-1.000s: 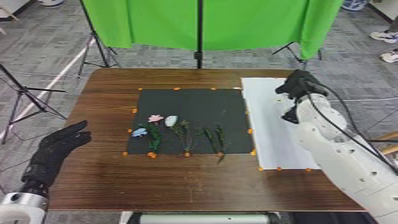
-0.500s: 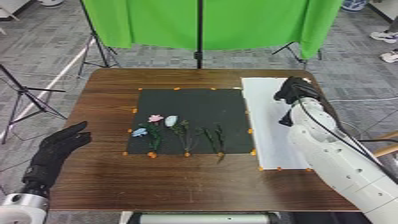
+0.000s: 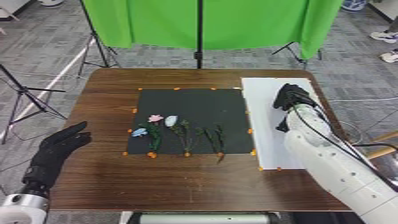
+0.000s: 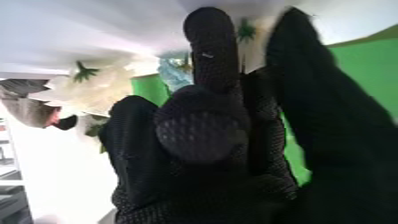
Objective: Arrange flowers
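Three blossoms are laid on the near left part of the black mat (image 3: pixel 188 102): a blue flower (image 3: pixel 139 132) nearest its left edge, then a pink flower (image 3: pixel 155 118) and a white flower (image 3: pixel 171 121). Green stems (image 3: pixel 220 137) are spread to the right of these, toward the mat's near edge, which is crossed by one stem tip. Orange markers (image 3: pixel 152 155) are set along the mat's edges. Beside the mat, on its right, a white sheet (image 3: pixel 271 137) is laid on the surface (image 3: pixel 169 190), and the right hand (image 3: pixel 291 96) is held over it; whether that hand is open or closed cannot be told. Beyond its glove, pale blossoms (image 4: pixel 93 90) and a light blue blossom (image 4: pixel 175 72) are seen in the right wrist view. Left of the mat, the left hand (image 3: pixel 64 142) is held apart, its fingers open and relaxed. Past the mat's far side, a green curtain (image 3: pixel 249 25) is hung.
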